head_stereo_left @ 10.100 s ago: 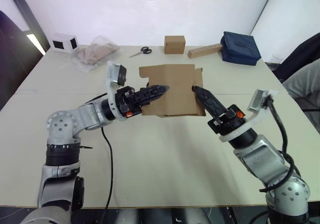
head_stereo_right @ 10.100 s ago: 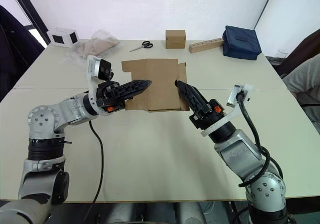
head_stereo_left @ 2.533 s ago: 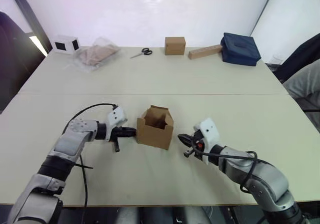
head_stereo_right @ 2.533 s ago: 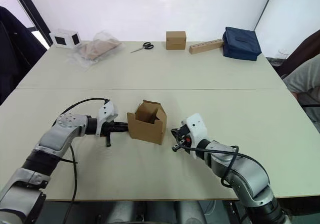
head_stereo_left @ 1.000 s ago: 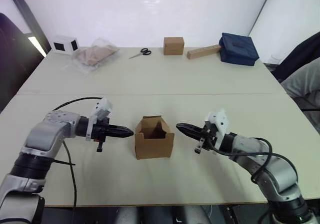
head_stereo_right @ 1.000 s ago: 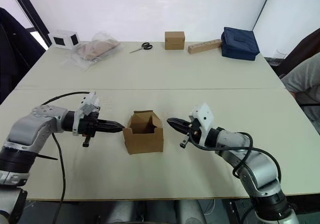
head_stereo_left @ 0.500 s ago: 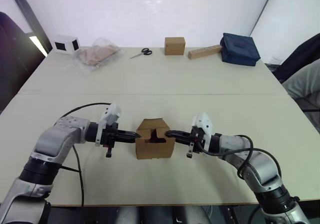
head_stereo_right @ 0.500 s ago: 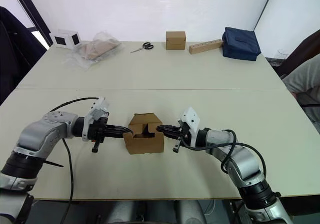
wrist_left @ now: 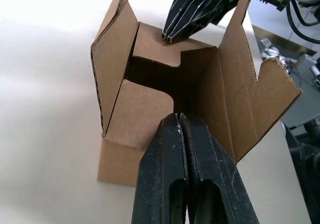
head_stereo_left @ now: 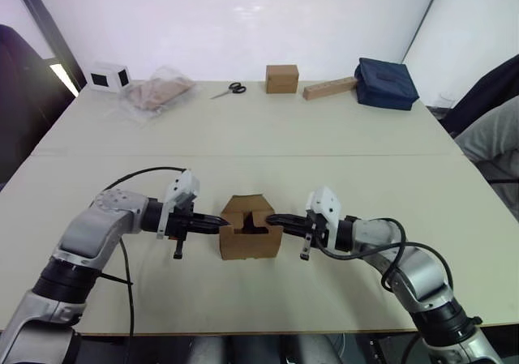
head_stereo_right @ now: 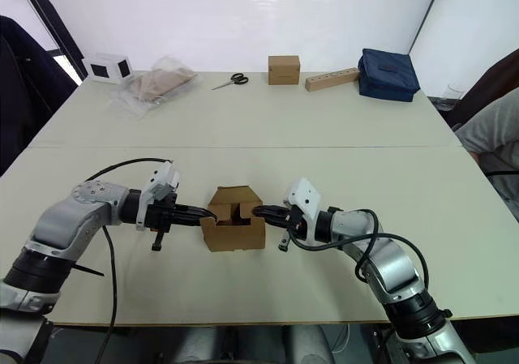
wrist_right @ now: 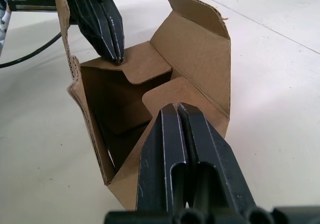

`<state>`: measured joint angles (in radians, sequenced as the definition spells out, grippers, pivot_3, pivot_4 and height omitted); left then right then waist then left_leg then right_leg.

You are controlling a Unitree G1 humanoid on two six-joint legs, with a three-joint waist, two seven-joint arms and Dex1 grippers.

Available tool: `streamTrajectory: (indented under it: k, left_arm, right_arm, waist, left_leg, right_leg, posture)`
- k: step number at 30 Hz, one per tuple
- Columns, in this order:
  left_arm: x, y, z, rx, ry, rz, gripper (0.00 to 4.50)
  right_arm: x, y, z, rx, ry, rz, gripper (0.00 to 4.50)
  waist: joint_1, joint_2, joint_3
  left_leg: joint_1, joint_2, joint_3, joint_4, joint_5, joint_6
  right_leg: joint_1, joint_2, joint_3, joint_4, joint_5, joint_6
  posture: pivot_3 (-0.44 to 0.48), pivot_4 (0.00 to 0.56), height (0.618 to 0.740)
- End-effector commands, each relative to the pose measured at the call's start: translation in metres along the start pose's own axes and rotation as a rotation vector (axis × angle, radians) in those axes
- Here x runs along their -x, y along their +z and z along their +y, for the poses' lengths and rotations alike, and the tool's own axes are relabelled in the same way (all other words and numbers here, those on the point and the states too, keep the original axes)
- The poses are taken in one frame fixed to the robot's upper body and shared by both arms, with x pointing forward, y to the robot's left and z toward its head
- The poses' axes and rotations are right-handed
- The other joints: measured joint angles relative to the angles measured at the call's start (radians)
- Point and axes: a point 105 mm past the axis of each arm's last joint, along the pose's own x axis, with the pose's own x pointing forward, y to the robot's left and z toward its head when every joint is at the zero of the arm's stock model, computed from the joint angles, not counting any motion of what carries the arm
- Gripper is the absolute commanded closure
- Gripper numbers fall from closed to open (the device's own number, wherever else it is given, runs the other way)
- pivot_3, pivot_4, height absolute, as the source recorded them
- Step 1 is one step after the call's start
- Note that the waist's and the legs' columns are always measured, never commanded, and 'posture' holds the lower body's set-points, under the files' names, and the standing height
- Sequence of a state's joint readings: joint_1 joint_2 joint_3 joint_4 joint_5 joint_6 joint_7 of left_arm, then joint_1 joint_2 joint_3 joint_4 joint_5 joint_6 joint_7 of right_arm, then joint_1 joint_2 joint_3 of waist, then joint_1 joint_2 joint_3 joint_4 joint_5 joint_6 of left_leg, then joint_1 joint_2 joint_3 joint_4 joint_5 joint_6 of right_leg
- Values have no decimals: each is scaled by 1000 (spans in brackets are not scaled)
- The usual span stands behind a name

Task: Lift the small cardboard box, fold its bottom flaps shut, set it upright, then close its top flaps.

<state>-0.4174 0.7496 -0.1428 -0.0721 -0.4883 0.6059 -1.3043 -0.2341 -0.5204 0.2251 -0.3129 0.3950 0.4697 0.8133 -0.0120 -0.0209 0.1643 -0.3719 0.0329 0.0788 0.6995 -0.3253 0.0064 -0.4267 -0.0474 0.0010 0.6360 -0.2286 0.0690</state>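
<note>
Both grippers are pressing closed fingertips onto the inner top flaps of the small cardboard box (head_stereo_left: 250, 236), which is standing upright on the table (head_stereo_left: 324, 145), well apart from the scissors (head_stereo_left: 228, 90) and other clutter at the far edge. Left gripper (head_stereo_left: 220, 223), fingers pinched together and holding nothing, is leaning its tip on the side flap (wrist_left: 142, 114) nearest it; right gripper (head_stereo_left: 271, 219), likewise pinched shut and empty, is bearing on the opposite notched flap (wrist_right: 142, 63). In the wrist views each pair of black fingers is facing the other across the box mouth, and the two long outer flaps (wrist_left: 242, 89) are standing up on either side of that mouth.

Judging from this, the bottom looks folded and the top closing is under way. Risks: uneven pushing is likely to slide or tip the light carton, since nothing is bracing its walls; pressing too deep could drive a side flap down into the cavity; and once either tip is lifting away, the springy cardboard may be popping back up before the outer flaps are coming down over it
</note>
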Motion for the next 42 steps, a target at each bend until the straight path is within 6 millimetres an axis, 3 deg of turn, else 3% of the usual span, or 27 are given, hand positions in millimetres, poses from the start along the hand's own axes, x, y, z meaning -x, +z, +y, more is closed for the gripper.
streamTrajectory:
  k: [1, 7, 13, 16, 19, 22, 24, 31, 36, 42]
  left_arm:
    - [6, 18, -7, 24, -24, -75, 4438]
    - [19, 54, -16, 31, -47, -176, 4438]
    - [38, 59, -11, 6, -16, -143, 4438]
    - [54, 57, 13, 8, 67, -119, 4438]
    - [53, 57, 39, 23, 121, -136, 4438]
    - [42, 53, 58, 43, 136, -147, 4438]
    - [25, 48, 69, 39, 123, -135, 4438]
    - [-26, 33, 88, 19, 77, -95, 4438]
    - [-59, 20, 83, -3, 2, -57, 4438]
    - [-64, 23, 70, -10, -104, -77, 4438]
  right_arm:
    - [5, 15, -4, -19, -30, -51, 4500]
    - [14, 65, -5, -14, -55, -213, 4500]
    - [24, 86, 9, -17, -32, -246, 4500]
    - [29, 88, 31, 7, 46, -200, 4500]
    - [30, 79, 48, 32, 117, -109, 4500]
    - [28, 70, 49, 31, 121, -54, 4500]
    - [24, 62, 49, 32, 124, -16, 4500]
    - [13, 48, 48, 42, 128, 43, 4500]
    - [7, 46, 45, 28, 111, 52, 4500]
    - [5, 43, 42, 9, 97, 56, 4500]
  waist:
    - [0, 0, 0]
    - [0, 0, 2]
    - [-1, 0, 2]
    - [3, 0, 3]
    - [7, 0, 3]
    - [3, 0, 3]
    - [2, 0, 3]
    - [-1, -1, 3]
    - [2, -1, 3]
    - [0, -1, 3]
  left_leg:
    - [0, 0, 0, 0, 0, 0]
    - [-5, 0, 0, 0, 0, 0]
    - [-5, 0, 0, -3, 0, 0]
    - [-5, 0, 0, -3, 0, 0]
    - [-5, 0, 0, -3, 0, 0]
    - [-5, -1, 0, -2, 0, 0]
    - [-6, -2, 1, -2, 0, 0]
    - [-20, -3, 0, 0, 0, 0]
    - [-20, -3, -1, -1, 0, 1]
    - [-21, -3, -1, 0, 0, 1]
  right_leg:
    - [0, 0, 0, 0, 0, 0]
    - [-3, 0, 0, -2, 0, 0]
    - [-3, 0, 0, -4, 0, 0]
    - [-4, 0, -1, -4, 0, 0]
    - [-4, 0, -2, -5, 0, 0]
    - [-2, -1, -2, -6, 0, 0]
    - [-2, -2, -2, -7, 0, 0]
    - [-16, 0, -2, -6, 2, 4]
    - [-16, 2, -3, -6, 3, 5]
    - [-16, 1, -3, -6, 3, 4]
  posture:
    - [0, 150, 740]
    - [0, 150, 740]
    - [0, 150, 740]
    - [0, 150, 740]
    - [0, 150, 740]
    - [0, 150, 740]
    - [0, 150, 740]
    - [0, 150, 740]
    - [0, 150, 740]
    - [0, 150, 740]
